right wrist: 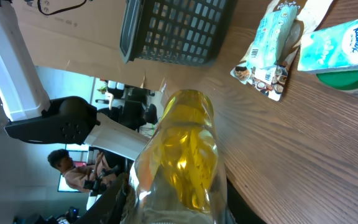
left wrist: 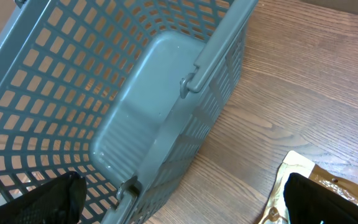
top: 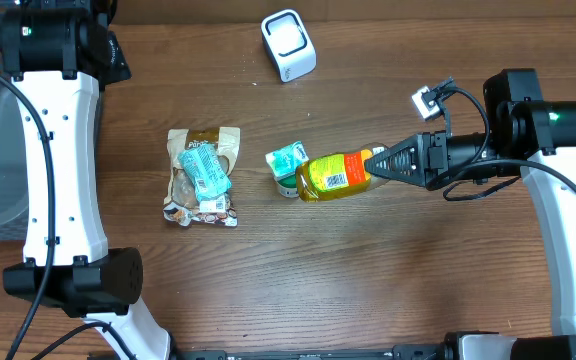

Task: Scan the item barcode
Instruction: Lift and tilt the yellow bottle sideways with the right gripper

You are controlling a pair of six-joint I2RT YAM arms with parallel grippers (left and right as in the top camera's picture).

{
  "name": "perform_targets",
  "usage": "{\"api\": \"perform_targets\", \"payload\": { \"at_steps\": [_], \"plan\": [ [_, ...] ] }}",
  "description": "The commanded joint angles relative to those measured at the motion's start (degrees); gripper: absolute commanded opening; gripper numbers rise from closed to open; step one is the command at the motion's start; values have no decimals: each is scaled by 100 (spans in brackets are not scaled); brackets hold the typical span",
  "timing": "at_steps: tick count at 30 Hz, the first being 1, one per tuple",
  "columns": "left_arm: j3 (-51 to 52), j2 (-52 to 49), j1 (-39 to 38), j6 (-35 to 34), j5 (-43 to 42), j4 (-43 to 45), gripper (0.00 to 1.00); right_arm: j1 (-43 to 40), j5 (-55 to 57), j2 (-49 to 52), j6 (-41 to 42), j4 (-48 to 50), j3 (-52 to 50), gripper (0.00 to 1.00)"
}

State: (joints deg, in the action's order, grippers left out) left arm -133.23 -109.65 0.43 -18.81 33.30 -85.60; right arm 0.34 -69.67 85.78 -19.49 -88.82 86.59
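Beside the bottle [top: 335,175], half-hidden green tub [top: 286,187]

A dark brown wood-grain table [top: 368,270] lies under even light. Beyond the table's edge stands brown cardboard [right wrist: 73,31]. Past that is a bright room with dark chairs [right wrist: 132,106] and a person [right wrist: 70,168].

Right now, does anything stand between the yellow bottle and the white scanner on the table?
Nothing visible does. The right gripper holds the bottle, and only bare table lies between it and the scanner. The tissue pack sits by the bottle's far end, off that line.
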Motion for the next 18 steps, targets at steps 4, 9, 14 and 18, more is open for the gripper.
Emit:
{"api": "perform_targets", "payload": {
  "at_steps": [4,9,14,18],
  "plan": [
    [-107,35,-7,103,111,13,100,-35,-356,-70,-50,-116,140,4],
    [-107,35,-7,103,114,13,100,-35,-350,-70,-227,-210,140,5],
    [-107,35,-7,103,111,13,100,-35,-328,-70,-702,-557,140,4],
    [-107,35,-7,103,111,13,99,-35,-328,-70,-949,-791,140,4]
  ]
}}
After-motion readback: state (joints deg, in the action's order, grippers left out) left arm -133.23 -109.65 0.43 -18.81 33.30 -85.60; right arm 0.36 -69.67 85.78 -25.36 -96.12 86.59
